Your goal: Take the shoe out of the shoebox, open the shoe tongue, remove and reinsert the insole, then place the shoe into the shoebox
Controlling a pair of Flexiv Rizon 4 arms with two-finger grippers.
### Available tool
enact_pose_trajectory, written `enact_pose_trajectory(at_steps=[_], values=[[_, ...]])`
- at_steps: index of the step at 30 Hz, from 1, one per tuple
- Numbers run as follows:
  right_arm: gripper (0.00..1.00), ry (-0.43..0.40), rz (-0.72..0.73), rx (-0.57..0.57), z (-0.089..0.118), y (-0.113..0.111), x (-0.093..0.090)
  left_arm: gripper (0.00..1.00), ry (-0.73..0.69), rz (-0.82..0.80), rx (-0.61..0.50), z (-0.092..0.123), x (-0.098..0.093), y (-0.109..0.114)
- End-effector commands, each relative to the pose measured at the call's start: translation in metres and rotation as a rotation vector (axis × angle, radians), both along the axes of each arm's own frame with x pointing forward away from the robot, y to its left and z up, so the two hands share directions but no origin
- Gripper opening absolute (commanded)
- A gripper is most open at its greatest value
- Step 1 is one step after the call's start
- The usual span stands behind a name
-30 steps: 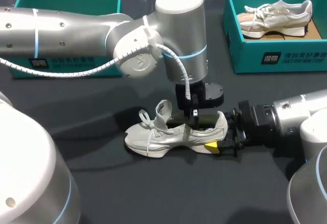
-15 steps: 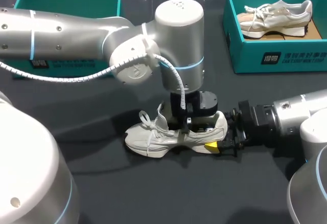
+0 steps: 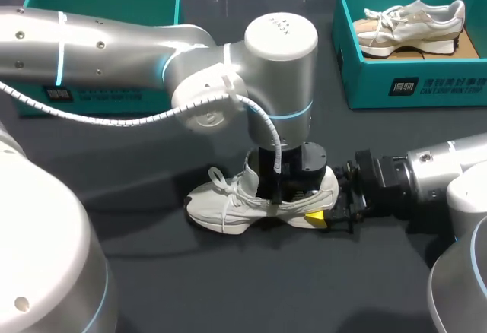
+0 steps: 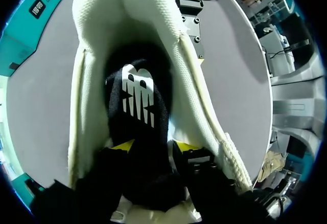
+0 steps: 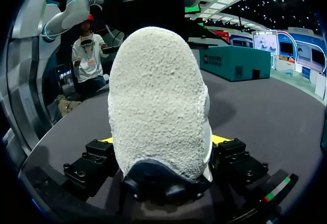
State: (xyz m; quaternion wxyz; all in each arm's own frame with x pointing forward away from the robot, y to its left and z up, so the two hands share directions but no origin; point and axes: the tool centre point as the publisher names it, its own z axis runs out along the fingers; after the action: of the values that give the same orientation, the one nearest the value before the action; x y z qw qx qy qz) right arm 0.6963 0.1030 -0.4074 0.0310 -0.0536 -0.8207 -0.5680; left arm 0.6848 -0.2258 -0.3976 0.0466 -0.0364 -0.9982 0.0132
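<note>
Shoe (image 3: pixel 228 204) on the bench (image 3: pixel 152 272), outside the boxes. Our right pincer (image 5: pixel 163 143) is closed on the heel from both sides, so the shoe juts straight ahead of it. Our left pincer (image 4: pixel 153 146) comes down into the shoe's mouth. Its yellow tips stand slightly apart and pinch the black insole (image 4: pixel 137 98), which runs ahead of them along the inside of the shoe.

We judge this to be the insole step, though we cannot tell whether the insole is going out or in.

Hazards, as we judge them:
- The tips pinch only a narrow part of the insole. If its far end catches inside the shoe, a push or pull could buckle it or slide it out of the tips.
- The shoe is clamped at the heel alone and its toe lies free on the bench. A sideways load from the left pincer could twist it in the right pincer's grip.
- The laces (image 3: pixel 221 182) lie just beside the left pincer and could snag it as it lifts.
</note>
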Motion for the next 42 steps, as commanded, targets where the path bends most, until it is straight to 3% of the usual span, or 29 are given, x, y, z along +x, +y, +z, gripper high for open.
enact_pose_trajectory(at_steps=[1,6,11,22,32,42], values=[[0.00,0.001,0.000,-0.004,0.000,0.002,0.001,0.45,-0.056,0.002,0.033,-0.031,0.002,-0.010],[0.00,0.001,0.000,-0.004,0.000,0.002,0.001,0.35,-0.103,0.010,0.067,-0.042,0.011,-0.009],[0.00,0.001,0.000,-0.004,0.000,0.002,0.001,0.00,-0.107,0.032,0.079,-0.045,0.019,-0.005],[0.00,0.001,0.000,-0.004,0.000,0.002,0.001,0.00,-0.061,0.032,0.009,-0.030,0.015,0.003],[0.00,0.001,0.000,-0.004,0.000,0.002,0.001,0.00,0.055,0.035,-0.225,0.010,-0.003,0.017],[0.00,0.001,0.000,-0.004,0.000,0.002,0.001,0.00,0.142,0.072,-0.413,0.031,-0.003,0.023]])
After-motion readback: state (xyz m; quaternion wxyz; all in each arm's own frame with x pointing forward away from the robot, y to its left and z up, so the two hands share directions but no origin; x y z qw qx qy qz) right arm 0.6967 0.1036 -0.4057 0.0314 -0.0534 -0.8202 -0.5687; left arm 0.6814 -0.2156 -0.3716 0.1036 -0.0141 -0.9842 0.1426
